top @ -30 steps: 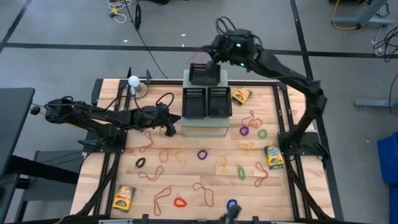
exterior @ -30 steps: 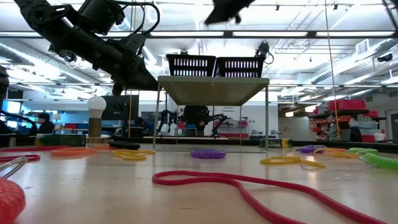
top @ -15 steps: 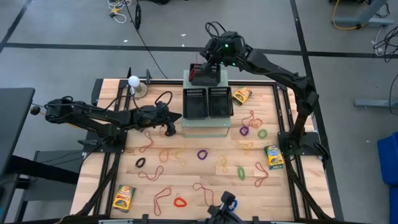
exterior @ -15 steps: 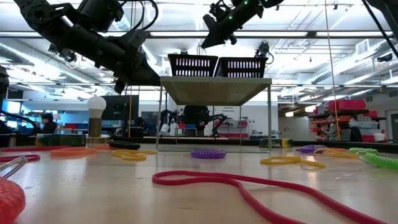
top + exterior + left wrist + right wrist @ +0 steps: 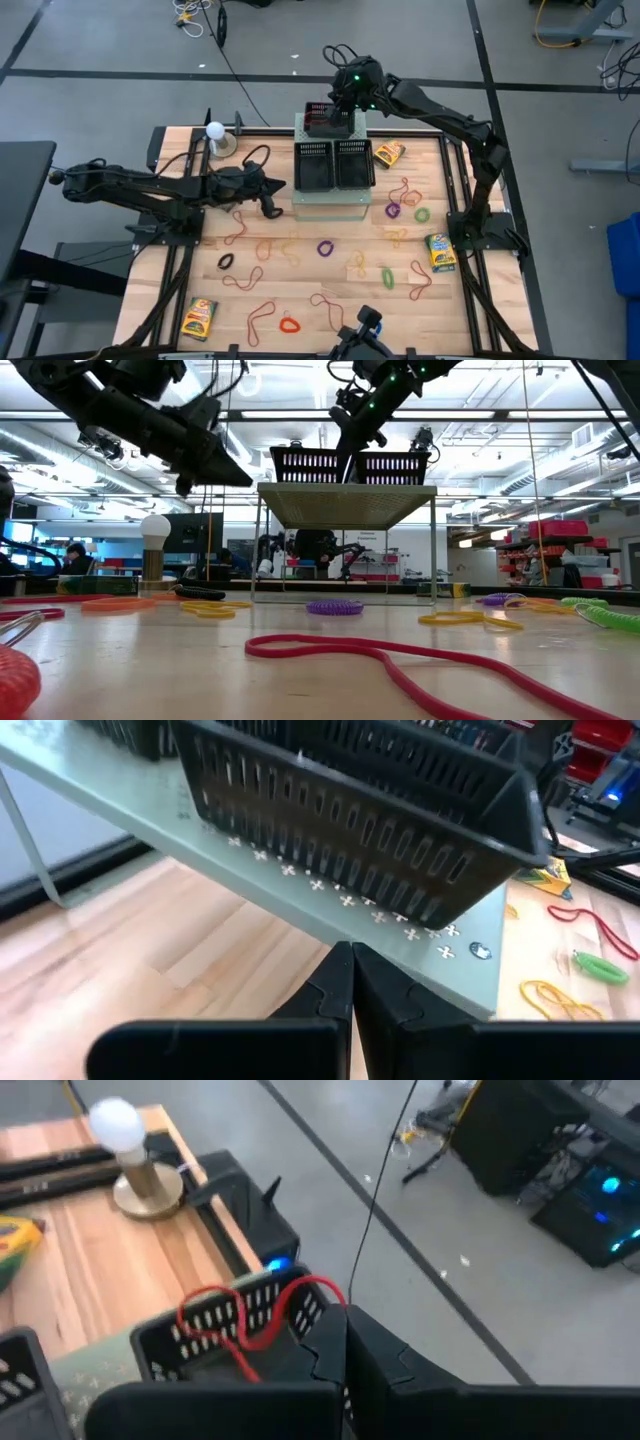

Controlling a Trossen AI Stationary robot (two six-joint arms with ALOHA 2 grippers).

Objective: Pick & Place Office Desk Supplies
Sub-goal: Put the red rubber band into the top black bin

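Note:
My right gripper hovers over the far black mesh tray on the pale-green perforated box, shut on a red rubber band that drapes over the tray's wall. My left gripper is shut and empty, just left of the box; the left wrist view puts it below the box's edge. Orange-brown rubber bands, a purple loop, a green loop, a red loop and crayon boxes lie flat on the table. My right gripper pinches the red rubber band by one end of its loop at the fingertips, slanting down from above the tray's far side. The band hangs slack across the tray's wall, with part of it inside the tray.
Two more black mesh trays stand side by side on the box. A white bulb on a stand is at the far left corner. In the low view the box stands on thin legs above the table.
My right gripper has come down onto the far mesh tray, carrying the red band, which now drapes over the tray's wall. My left arm has risen slightly beside the box.

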